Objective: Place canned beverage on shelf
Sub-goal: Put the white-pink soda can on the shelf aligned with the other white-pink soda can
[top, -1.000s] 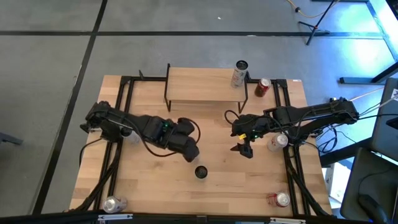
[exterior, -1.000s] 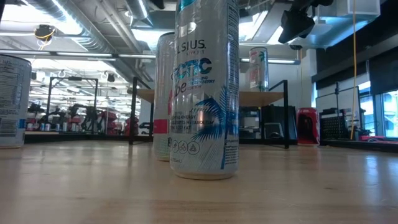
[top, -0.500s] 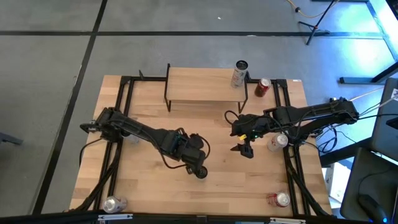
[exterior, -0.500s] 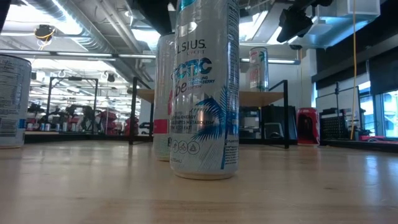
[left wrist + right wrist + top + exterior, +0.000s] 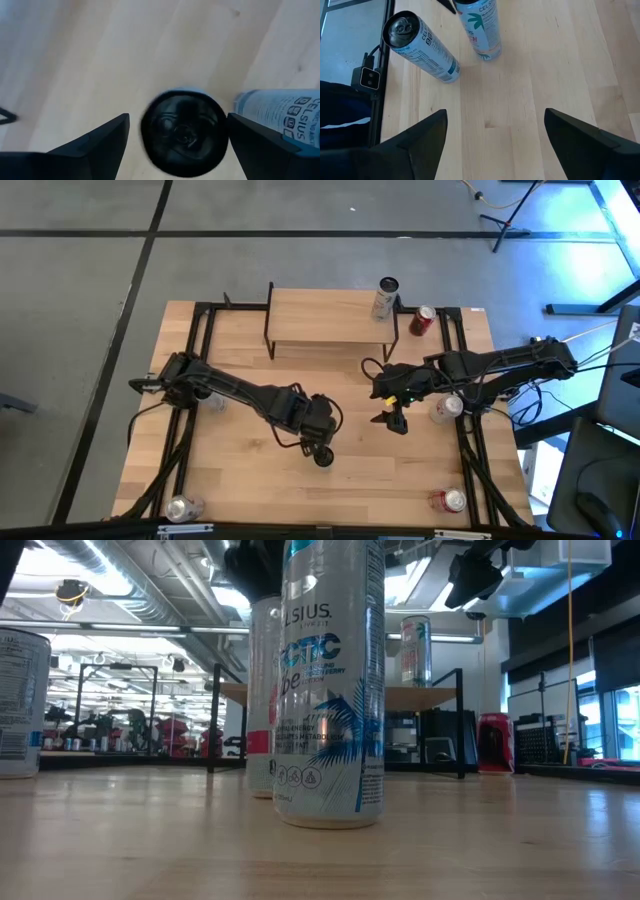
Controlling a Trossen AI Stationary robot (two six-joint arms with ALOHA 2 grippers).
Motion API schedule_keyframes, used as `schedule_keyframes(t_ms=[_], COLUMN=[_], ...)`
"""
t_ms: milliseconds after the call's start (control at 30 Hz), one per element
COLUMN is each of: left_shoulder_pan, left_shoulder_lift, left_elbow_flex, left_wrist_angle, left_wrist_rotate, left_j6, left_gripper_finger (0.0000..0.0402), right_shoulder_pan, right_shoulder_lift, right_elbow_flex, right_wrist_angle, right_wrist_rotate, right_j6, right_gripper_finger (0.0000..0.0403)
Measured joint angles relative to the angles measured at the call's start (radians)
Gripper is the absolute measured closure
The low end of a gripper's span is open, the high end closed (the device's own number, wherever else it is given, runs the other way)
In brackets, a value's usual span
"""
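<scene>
1. You are looking at a robotics lab or workshop, not a home.
2. Exposed ducts and pipes (image 5: 130,590) run under an open industrial ceiling with strip lights.
3. The floor (image 5: 90,290) is bare grey concrete marked with dark tape lines.
4. Your wooden desk (image 5: 240,470) carries black metal rails, and a stand's legs (image 5: 515,220) and cables lie beyond it.

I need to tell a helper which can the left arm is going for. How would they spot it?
On the large wooden table, look in front of the small wood-topped shelf. The upright dark-topped can stands mid-table, close beside another can, directly beneath the open left gripper.
</scene>
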Motion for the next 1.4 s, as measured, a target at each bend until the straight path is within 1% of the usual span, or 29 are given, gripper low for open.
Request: schedule_keyframes(t_ms=[100, 200, 267, 367, 533, 600, 733, 833, 933, 1067, 1133, 1200, 1267, 1400], left_shoulder_pan=[0.008, 0.003, -0.002, -0.003, -0.003, 0.001, 0.032, 0.076, 0.138, 0.244, 0.293, 0.338, 0.379, 0.455], left_shoulder_lift=[0.0, 0.0, 0.001, 0.0, -0.009, -0.019, -0.075, -0.121, -0.149, -0.164, -0.164, -0.164, -0.164, -0.163], left_elbow_flex=[-0.052, -0.097, -0.112, -0.115, -0.115, -0.11, -0.049, 0.022, 0.099, 0.226, 0.282, 0.316, 0.344, 0.379], left_wrist_angle=[0.044, 0.098, 0.123, 0.159, 0.162, 0.144, 0.15, 0.145, 0.138, 0.11, 0.111, 0.112, 0.118, 0.132], left_wrist_rotate=[0.071, 0.071, 0.057, 0.038, 0.033, 0.048, 0.082, 0.101, 0.134, 0.177, 0.204, 0.224, 0.25, 0.319], left_j6=[0.002, 0.002, 0.005, 0.02, 0.041, 0.053, 0.093, 0.158, 0.253, 0.411, 0.488, 0.557, 0.609, 0.684], left_gripper_finger=[0.0082, 0.0084, 0.0092, 0.0118, 0.018, 0.0182, 0.0182, 0.0182, 0.0182, 0.0182, 0.0182, 0.0182, 0.0182, 0.0182], right_shoulder_pan=[0.0, 0.0, 0.0, 0.0, 0.0, 0.0, 0.0, -0.007, -0.031, -0.102, -0.149, -0.195, -0.241, -0.326], right_shoulder_lift=[0.0, 0.0, 0.0, 0.0, 0.0, -0.002, -0.021, -0.042, -0.048, -0.048, -0.049, -0.049, -0.049, -0.079], right_elbow_flex=[0.0, 0.0, 0.0, 0.0, 0.0, 0.0, 0.034, 0.073, 0.118, 0.192, 0.225, 0.252, 0.279, 0.295], right_wrist_angle=[0.0, 0.0, 0.0, 0.001, 0.001, 0.0, -0.012, -0.014, -0.031, -0.091, -0.115, -0.141, -0.155, -0.151], right_wrist_rotate=[0.0, 0.0, 0.0, 0.0, 0.002, 0.018, 0.021, 0.055, 0.112, 0.166, 0.151, 0.12, 0.09, 0.013], right_j6=[0.0, 0.0, 0.0, -0.003, -0.025, -0.036, -0.073, -0.125, -0.183, -0.23, -0.247, -0.268, -0.288, -0.324], right_gripper_finger=[0.0084, 0.0084, 0.0084, 0.0084, 0.0084, 0.0084, 0.0084, 0.0084, 0.0084, 0.0087, 0.0103, 0.0134, 0.0177, 0.0282])
